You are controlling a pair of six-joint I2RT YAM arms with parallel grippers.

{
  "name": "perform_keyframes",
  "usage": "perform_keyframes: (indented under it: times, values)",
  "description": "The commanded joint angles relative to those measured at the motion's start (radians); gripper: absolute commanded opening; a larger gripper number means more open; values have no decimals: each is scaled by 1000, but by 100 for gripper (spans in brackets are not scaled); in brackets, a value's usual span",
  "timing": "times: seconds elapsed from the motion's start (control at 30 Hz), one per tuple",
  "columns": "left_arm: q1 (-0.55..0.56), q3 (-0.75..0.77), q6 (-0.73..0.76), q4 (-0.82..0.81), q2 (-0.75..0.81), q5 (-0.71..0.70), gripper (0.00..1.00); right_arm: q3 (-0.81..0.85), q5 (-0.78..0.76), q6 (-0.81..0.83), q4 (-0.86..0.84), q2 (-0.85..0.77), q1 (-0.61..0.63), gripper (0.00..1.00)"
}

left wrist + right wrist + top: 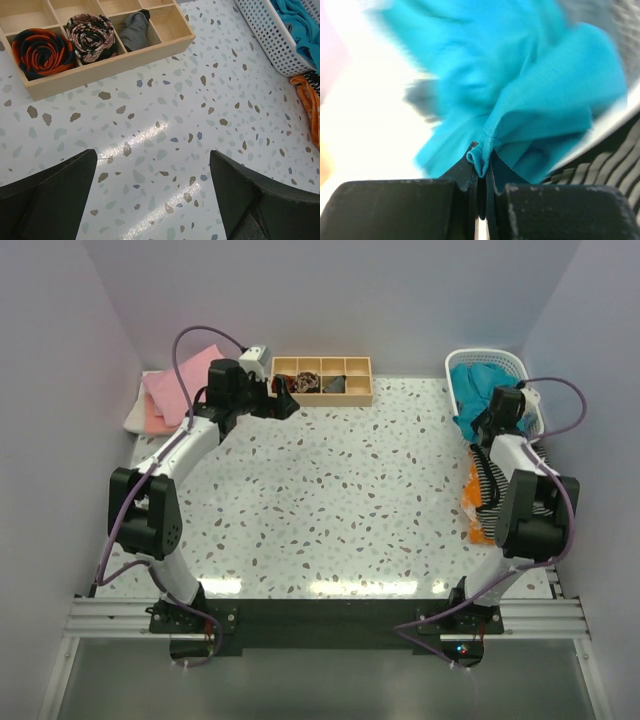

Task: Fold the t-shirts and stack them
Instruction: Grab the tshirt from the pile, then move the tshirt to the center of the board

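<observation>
A crumpled teal-blue t-shirt (478, 388) (520, 85) fills the white basket (500, 362) at the back right and spills over its near rim. My right gripper (481, 165) is shut on a fold of that teal cloth, pinched between its fingers at the basket's front. Folded pink t-shirts (183, 390) lie stacked at the back left, over a white one. My left gripper (285, 400) (152, 195) hovers open over bare table in front of the wooden box, holding nothing.
A wooden divided box (322, 380) (107, 62) at the back centre holds rolled cloths. Striped and orange garments (482, 495) lie heaped by the right arm, below the basket. Walls close in on the left, right and back.
</observation>
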State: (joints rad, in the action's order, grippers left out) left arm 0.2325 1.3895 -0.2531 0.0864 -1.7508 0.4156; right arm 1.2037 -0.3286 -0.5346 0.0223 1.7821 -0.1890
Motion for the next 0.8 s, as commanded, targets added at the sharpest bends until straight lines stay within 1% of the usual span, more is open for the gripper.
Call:
perform_keyframes:
  times: [0.0, 0.03, 0.07, 0.13, 0.17, 0.2, 0.23, 0.27, 0.3, 0.33, 0.37, 0.4, 0.43, 0.53, 0.6, 0.7, 0.77]
  values:
    - [8, 22, -29, -68, -7, 9, 100, -35, 405, 47, -226, -214, 39, 0]
    - [8, 22, -34, -70, -10, 21, 100, -15, 489, 57, -238, -223, 40, 0]
    - [8, 25, -37, -103, -13, 29, 100, 5, 623, 61, -237, -231, 45, 0]
    - [10, 29, -46, -111, -19, 41, 100, 46, 712, 61, -219, -269, 60, 0]
    - [10, 31, -49, -114, -22, 42, 100, 68, 805, 77, -213, -283, 84, 0]
    - [11, 32, -54, -117, -21, 40, 100, 97, 835, 91, -167, -303, 101, 0]
    - [11, 29, -57, -120, -13, 32, 100, 171, 864, 114, -126, -308, 123, 0]
    - [11, 20, -61, -126, -7, 23, 100, 219, 894, 178, -72, -309, 179, 0]
    - [11, 11, -74, -132, -1, 9, 100, 262, 928, 212, 33, -312, 219, 0]
    - [11, 3, -80, -146, 14, -15, 100, 337, 942, 266, 77, -322, 253, 0]
    - [11, -15, -89, -149, 23, -29, 100, 368, 954, 281, 141, -328, 313, 0]
    - [13, -26, -90, -166, 33, -49, 100, 394, 1009, 286, 159, -335, 338, 0]
    - [11, -50, -94, -175, 54, -58, 100, 443, 1037, 292, 174, -349, 383, 0]
    - [11, -105, -98, -209, 105, -98, 100, 505, 1105, 283, 206, -389, 454, 0]
    - [11, -132, -103, -227, 131, -127, 100, 551, 1143, 279, 237, -400, 476, 0]
    - [10, -188, -110, -240, 197, -182, 100, 556, 1310, 207, 209, -437, 513, 0]
    - [10, -208, -112, -238, 226, -217, 100, 542, 1362, 173, 165, -487, 522, 0]
